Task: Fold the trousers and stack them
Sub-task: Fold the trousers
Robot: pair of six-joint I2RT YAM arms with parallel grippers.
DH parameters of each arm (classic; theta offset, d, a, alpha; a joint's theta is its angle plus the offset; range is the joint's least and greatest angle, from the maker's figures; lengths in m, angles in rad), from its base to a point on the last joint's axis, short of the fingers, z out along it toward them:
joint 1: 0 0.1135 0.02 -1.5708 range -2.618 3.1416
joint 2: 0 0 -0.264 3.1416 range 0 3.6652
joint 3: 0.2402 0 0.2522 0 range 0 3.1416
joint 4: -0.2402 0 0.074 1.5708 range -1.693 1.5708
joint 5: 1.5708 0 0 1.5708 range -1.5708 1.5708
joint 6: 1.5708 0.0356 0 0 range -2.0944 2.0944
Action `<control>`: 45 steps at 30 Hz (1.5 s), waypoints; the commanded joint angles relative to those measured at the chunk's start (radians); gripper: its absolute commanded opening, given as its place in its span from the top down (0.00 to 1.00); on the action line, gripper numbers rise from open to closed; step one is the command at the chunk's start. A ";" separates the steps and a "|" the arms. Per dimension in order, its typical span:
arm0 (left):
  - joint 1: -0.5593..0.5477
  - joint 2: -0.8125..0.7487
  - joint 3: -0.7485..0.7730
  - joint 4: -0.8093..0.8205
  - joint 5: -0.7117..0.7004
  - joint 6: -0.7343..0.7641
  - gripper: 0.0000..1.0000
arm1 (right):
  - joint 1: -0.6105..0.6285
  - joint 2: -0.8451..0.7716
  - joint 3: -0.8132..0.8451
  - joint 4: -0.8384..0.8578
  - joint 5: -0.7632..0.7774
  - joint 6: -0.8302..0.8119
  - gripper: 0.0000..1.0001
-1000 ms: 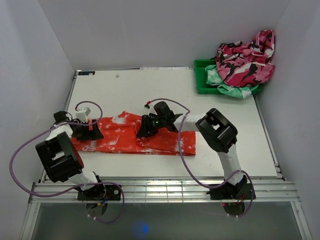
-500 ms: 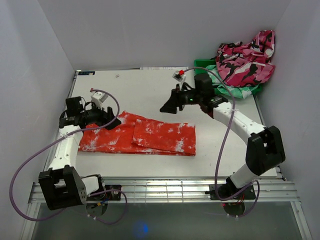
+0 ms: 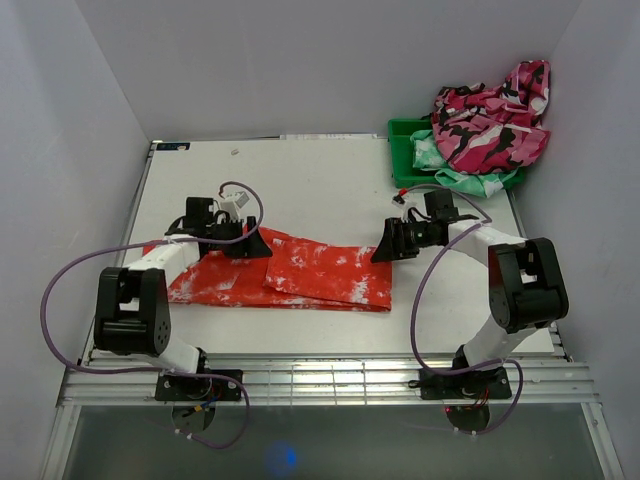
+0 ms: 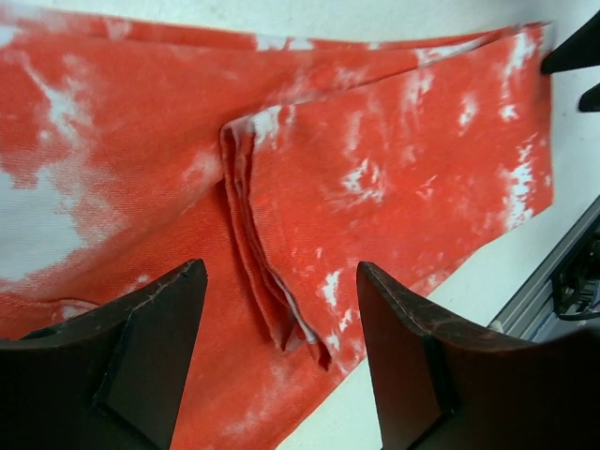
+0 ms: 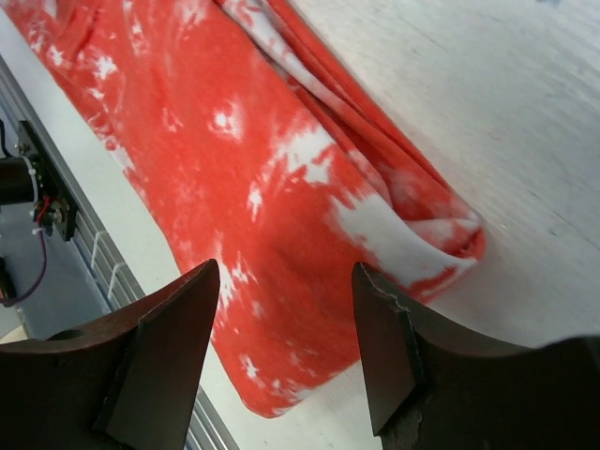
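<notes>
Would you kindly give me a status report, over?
Left pincer open above trousers. Right pincer open at their right end. Trousers partly folded, flat on table. Green bin far off, nothing obstructing.

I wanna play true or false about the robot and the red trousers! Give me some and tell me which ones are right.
1. The trousers lie folded on the table. True.
2. The left pincer is squeezing the trousers. False: it is open and grips nothing.
3. The pink camouflage garment is piled on the green bin. True.
4. The right pincer is reaching into the green bin. False: it is open at the end of the trousers nearer the bin.
</notes>
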 commanded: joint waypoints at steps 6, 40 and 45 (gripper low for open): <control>-0.097 0.087 -0.019 -0.004 -0.080 -0.028 0.29 | -0.046 0.025 -0.017 -0.005 0.050 -0.020 0.34; -0.127 0.116 0.024 -0.253 -0.204 -0.089 1.00 | -0.025 -0.026 0.009 -0.019 -0.128 -0.034 0.35; -0.124 0.204 0.062 -0.268 -0.274 -0.088 1.00 | -0.003 0.052 -0.011 0.013 -0.203 -0.011 0.41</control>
